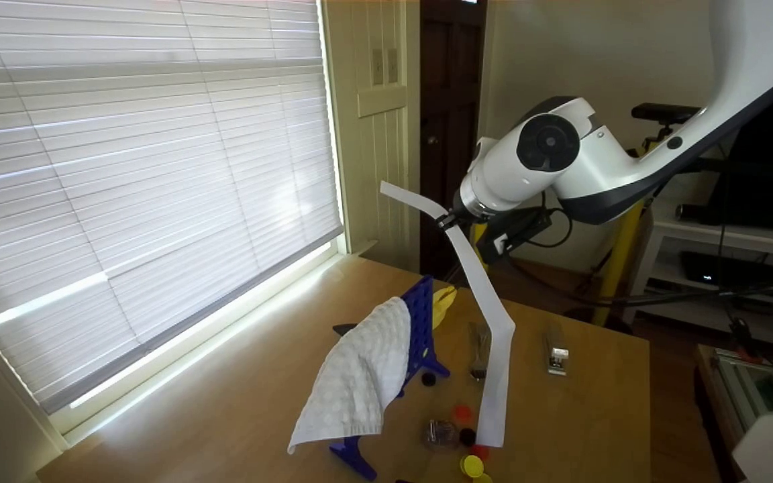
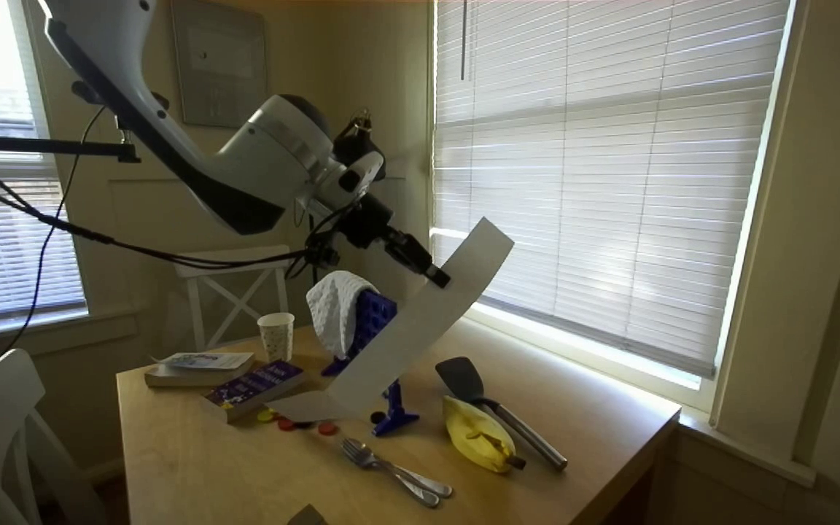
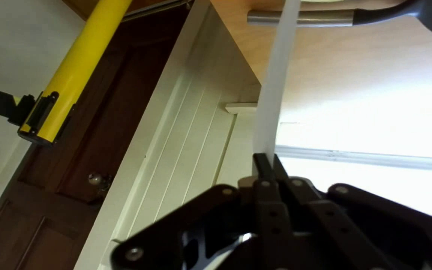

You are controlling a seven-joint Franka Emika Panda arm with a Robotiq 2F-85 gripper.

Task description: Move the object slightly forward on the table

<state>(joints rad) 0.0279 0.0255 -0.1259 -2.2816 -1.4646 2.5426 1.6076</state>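
Nearly closed, the black gripper (image 3: 269, 158) pinches a white strip (image 2: 404, 334) — thin, bent, ribbon-like.

Tool (image 2: 437, 277) pinches white strip (image 2: 398, 341) above table (image 2: 194, 467)

In an exterior view, the white strip slants down past the tool to a bent end. Below the tool, leftward, a cloth (image 2: 334, 310) drapes a blue frame (image 2: 372, 315), with a cup (image 2: 275, 337) farther out; rightward lie a spatula (image 2: 461, 379) and banana (image 2: 472, 430).

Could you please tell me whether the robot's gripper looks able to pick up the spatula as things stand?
Probably not yet: the gripper is pinching the white strip, so it would likely have to release that first. The spatula itself looks largely uncovered, lying beside the yellow item.
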